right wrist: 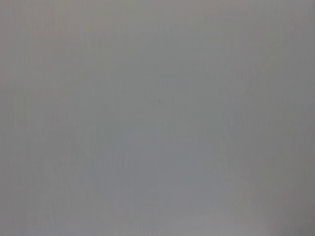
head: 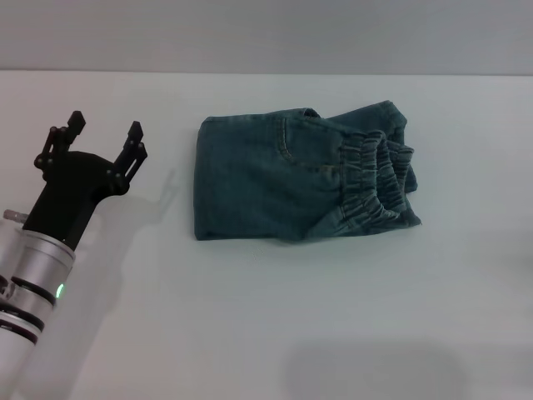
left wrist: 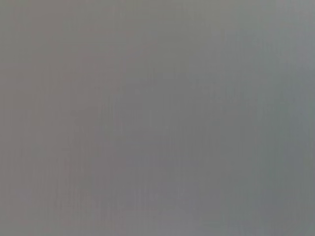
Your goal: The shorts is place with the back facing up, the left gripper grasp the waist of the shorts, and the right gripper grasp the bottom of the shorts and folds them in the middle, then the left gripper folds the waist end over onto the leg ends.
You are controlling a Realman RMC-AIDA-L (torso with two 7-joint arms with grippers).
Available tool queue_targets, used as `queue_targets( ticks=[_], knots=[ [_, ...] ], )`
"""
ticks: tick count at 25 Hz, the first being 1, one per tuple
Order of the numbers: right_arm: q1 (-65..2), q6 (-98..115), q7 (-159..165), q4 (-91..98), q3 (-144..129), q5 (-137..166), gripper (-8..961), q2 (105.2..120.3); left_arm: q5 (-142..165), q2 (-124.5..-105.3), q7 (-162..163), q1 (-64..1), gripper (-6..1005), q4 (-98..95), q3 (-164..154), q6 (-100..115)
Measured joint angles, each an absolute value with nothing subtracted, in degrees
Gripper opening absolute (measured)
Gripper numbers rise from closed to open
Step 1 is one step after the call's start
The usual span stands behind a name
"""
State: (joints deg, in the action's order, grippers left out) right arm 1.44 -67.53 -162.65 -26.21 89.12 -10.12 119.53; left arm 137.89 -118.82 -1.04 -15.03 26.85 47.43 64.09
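Note:
The blue denim shorts (head: 283, 179) lie folded into a compact bundle on the white table, right of centre in the head view. The ruffled waist (head: 379, 183) rests on top at the bundle's right side, over the leg ends. The bottom of the shorts is hidden under the fold. My left gripper (head: 106, 131) hovers well to the left of the shorts, open, holding nothing. Its silver arm with the green light runs to the lower left corner. The right gripper is out of view. Both wrist views show only plain grey surface.
The white table (head: 250, 317) spreads around the shorts on all sides. Its far edge meets a grey wall (head: 266, 33) at the top of the head view. A faint shadow lies on the table near the bottom right.

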Motion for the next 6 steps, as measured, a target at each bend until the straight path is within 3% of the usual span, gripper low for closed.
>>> queue_targets(
  ticks=[3,6],
  knots=[
    [1.22,-67.55,-162.74,-25.85,89.08,-10.17,701,119.51,137.82,-118.77,-1.04,-15.04,751,26.75,47.59,64.11],
    [0.92,-67.59,-162.77,-25.5,89.03,-10.2,701,119.49,137.81,-118.77,-1.05,-15.25,751,26.54,47.66,64.02]
  ],
)
